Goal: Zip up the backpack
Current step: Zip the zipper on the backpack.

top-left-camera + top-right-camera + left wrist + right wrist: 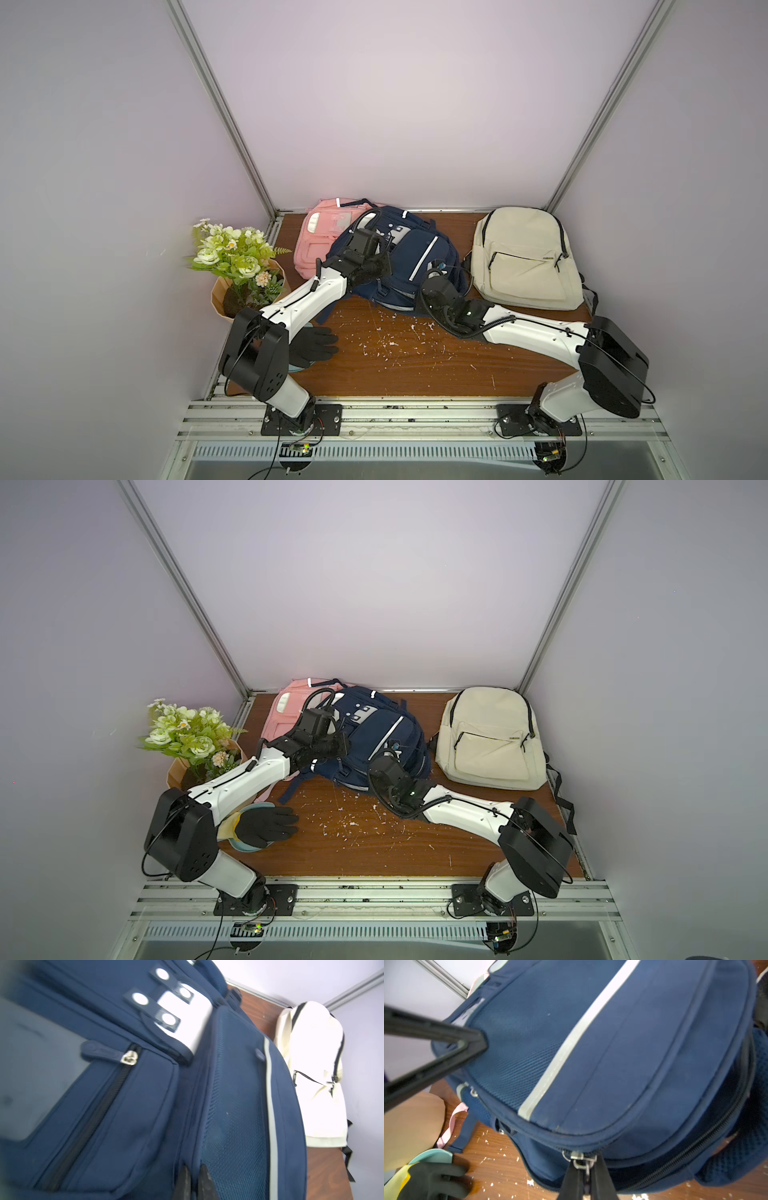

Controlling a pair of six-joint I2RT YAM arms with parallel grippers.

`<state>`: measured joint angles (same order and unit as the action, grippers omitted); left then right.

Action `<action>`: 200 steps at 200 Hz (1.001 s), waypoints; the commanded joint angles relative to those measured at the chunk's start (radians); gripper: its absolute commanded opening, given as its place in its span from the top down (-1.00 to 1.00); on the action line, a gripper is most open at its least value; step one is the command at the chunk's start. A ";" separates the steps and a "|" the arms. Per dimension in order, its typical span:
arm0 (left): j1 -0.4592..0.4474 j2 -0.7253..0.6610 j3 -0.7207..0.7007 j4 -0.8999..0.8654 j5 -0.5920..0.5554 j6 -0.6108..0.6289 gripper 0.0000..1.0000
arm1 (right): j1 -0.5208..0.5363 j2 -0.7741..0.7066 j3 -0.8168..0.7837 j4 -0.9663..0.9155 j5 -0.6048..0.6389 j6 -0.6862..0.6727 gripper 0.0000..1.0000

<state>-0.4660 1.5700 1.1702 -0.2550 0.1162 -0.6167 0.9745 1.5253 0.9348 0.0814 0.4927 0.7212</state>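
The mesh-panelled navy backpack [419, 249] lies on the scuffed wooden table [415, 365], between the pink backpack [320, 232] and the cream backpack [523, 257]. The right gripper [584, 1178] clamps its metal zipper pull [579, 1160]. The left gripper [194, 1180] pinches a seam of the navy fabric, its fingers partly cut off by the frame edge.

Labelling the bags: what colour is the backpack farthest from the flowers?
Cream backpack, black zippers; clearest in a top view.

Pink backpack [318, 235] lies at rear left of the wooden table [415, 365]; cream backpack [528, 257] lies flat at rear right. Potted flowers [232, 257] stand at left edge. Black glove [266, 825] rests on a pale blue plate [249, 846].
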 commanded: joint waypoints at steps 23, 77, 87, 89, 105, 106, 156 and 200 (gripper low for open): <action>0.051 -0.052 -0.055 0.133 -0.129 0.016 0.70 | 0.092 0.076 0.055 0.009 -0.043 -0.019 1.00; 0.038 -0.352 -0.452 0.255 -0.033 -0.128 -0.38 | 0.103 0.180 0.107 0.064 -0.138 -0.043 1.00; 0.026 -0.394 -0.497 0.281 -0.016 -0.152 -0.48 | 0.109 0.201 0.123 0.073 -0.153 -0.046 1.00; 0.022 -0.401 -0.503 0.285 -0.014 -0.156 -0.49 | 0.112 0.204 0.126 0.073 -0.154 -0.046 1.00; -0.008 -0.427 -0.538 0.309 0.001 -0.180 -0.52 | 0.127 0.230 0.151 0.080 -0.160 -0.050 1.00; -0.009 -0.427 -0.540 0.308 0.002 -0.182 -0.52 | 0.128 0.232 0.153 0.081 -0.161 -0.051 1.00; -0.023 -0.330 -0.583 0.399 0.040 -0.227 -0.29 | 0.166 0.250 0.177 0.102 -0.164 -0.072 1.00; -0.021 -0.223 -0.554 0.433 0.044 -0.220 0.27 | 0.176 0.206 0.126 0.135 -0.147 -0.079 1.00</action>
<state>-0.4828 1.3151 0.5934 0.1246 0.1535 -0.8288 1.1313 1.7863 1.0706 0.1406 0.3622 0.6651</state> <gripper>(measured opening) 0.427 0.087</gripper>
